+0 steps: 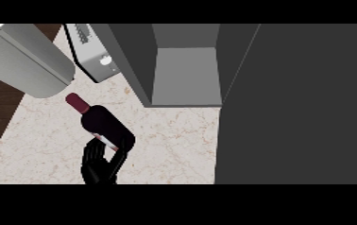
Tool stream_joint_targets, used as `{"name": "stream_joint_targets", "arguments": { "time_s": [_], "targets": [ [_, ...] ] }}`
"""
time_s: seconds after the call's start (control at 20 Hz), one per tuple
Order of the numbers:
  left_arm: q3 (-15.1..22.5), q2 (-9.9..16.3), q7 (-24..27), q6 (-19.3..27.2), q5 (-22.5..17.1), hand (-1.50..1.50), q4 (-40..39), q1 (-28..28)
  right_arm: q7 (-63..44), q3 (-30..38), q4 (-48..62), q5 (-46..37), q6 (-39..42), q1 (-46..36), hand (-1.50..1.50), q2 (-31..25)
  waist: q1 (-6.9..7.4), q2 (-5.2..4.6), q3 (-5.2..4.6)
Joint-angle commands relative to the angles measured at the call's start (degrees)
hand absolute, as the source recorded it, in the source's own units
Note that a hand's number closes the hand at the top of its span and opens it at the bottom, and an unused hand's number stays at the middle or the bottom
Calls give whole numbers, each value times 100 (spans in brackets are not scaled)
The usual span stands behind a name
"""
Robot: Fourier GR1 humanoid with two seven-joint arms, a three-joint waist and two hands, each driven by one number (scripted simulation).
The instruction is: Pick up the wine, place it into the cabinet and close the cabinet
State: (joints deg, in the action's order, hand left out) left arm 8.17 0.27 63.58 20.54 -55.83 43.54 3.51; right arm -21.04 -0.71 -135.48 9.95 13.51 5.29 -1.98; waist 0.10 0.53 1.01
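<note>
Head view shows the left hand (99, 162) at lower left curled round the wine bottle (99, 120), lifted over the counter (174, 143); carrying seems underway, and next comes moving it up-right into the open cabinet (185, 73).

The cabinet (185, 73) stood open, its grey inner floor bare and reachable from the front. Its open door (286, 106) walled off the whole right side of the view. Pale counter (174, 139) lay free between the cabinet's mouth and the wine bottle (97, 117). At the upper left, a grey appliance (94, 54) and a large grey rounded body (31, 61) crowded that corner
</note>
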Motion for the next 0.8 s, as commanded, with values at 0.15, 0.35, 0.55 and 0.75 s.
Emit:
{"name": "stream_joint_targets", "arguments": {
  "time_s": [0.15,0.35,0.55,0.75],
  "targets": [
    [-113,-6,76,-205,225,150,-111,-4,157,213,-65,206,201,285,-150,-90,-29,-50,-100],
    [-236,-27,346,-519,257,150,-723,145,-80,350,-58,221,27,11,-150,-138,-47,-59,-104],
    [1060,848,-931,-1462,1093,150,-204,-138,-114,3,42,-138,-72,-166,-150,-22,-58,-58,-101],
    [1662,1469,-949,-2788,1553,150,-188,-362,-170,94,-21,61,-22,-52,-150,-66,-73,-58,-106]
  ]
}}
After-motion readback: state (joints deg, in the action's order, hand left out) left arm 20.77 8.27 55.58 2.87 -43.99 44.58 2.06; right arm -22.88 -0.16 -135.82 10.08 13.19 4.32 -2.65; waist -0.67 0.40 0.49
